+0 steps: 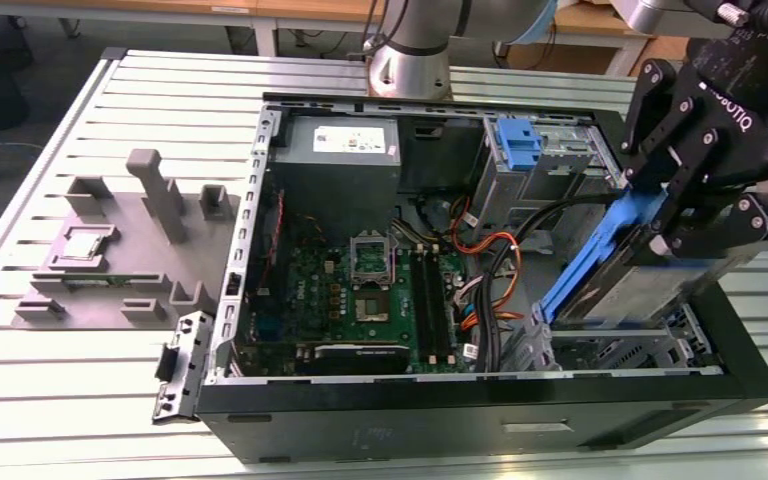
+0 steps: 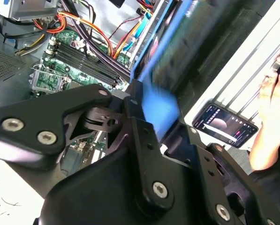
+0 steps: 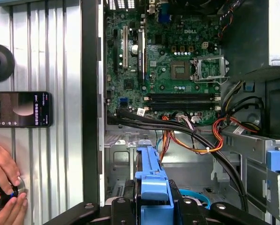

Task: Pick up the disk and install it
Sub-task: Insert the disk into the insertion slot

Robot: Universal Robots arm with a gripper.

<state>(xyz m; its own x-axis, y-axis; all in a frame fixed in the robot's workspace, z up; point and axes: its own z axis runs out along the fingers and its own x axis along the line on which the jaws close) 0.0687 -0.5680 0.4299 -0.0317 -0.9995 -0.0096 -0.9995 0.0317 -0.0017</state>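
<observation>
An open computer case (image 1: 491, 385) lies on its side on a slatted metal table (image 1: 91, 380), its green circuit board (image 1: 357, 280) facing up. The black gripper (image 1: 678, 215) is part open around the disk (image 1: 624, 275), one finger beside each flat face. The disk is loose over the case's near corner on the exterior view's right, just above the metal drive cage (image 1: 611, 350).

The disk is tilted steeply. Its long axis slants down, the lower end pointing into the case toward the cage, and its blue-framed edge faces the circuit board. A lone blue bracket (image 1: 520, 145) sits in a bay at the case's far edge.

In the first wrist view, a phone (image 3: 20, 109) lies on the table beside the case, near a person's hand (image 3: 3, 187).
</observation>
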